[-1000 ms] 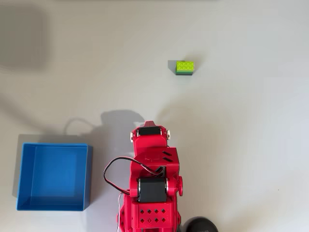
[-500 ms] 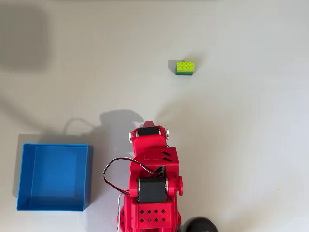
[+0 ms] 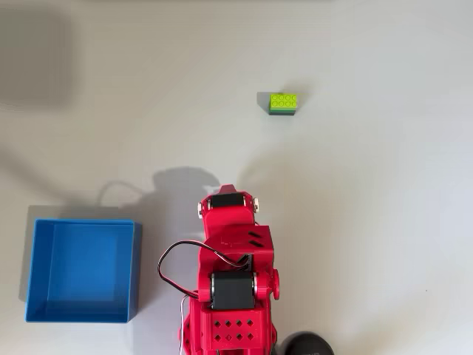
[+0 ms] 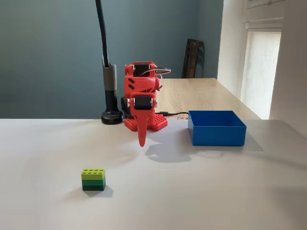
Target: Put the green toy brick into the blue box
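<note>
One black lamp base (image 4: 112, 116) behind arm.

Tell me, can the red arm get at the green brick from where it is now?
Probably yes: the green toy brick sits alone on bare table, nothing between it and the folded gripper.

Studded plastic green toy brick (image 4: 93, 179), smooth plastic blue box (image 4: 217, 135), matt white table (image 4: 201, 191).

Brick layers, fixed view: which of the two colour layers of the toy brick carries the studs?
The lime-green top layer of the green toy brick; the darker green layer sits beneath it, on the table.
</note>
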`<action>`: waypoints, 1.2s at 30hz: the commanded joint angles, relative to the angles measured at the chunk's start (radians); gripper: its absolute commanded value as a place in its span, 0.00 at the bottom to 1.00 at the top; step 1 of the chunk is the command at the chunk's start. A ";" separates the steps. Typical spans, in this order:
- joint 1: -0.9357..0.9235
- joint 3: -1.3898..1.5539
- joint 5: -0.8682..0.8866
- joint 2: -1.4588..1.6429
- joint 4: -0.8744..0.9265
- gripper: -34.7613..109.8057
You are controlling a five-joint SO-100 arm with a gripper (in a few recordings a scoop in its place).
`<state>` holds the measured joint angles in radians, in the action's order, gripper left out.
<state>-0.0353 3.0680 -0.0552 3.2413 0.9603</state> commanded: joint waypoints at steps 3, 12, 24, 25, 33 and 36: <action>-0.005 -0.075 0.006 0.008 -0.008 0.24; -0.021 -0.224 -0.037 -0.156 -0.008 0.24; -0.081 -0.606 -0.003 -0.641 -0.017 0.24; -0.086 -0.649 -0.002 -0.678 -0.017 0.24; -0.133 -0.999 -0.005 -0.969 0.126 0.25; -0.153 -1.131 -0.006 -1.063 0.232 0.33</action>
<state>-0.1611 2.1292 -0.0537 2.2503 1.0983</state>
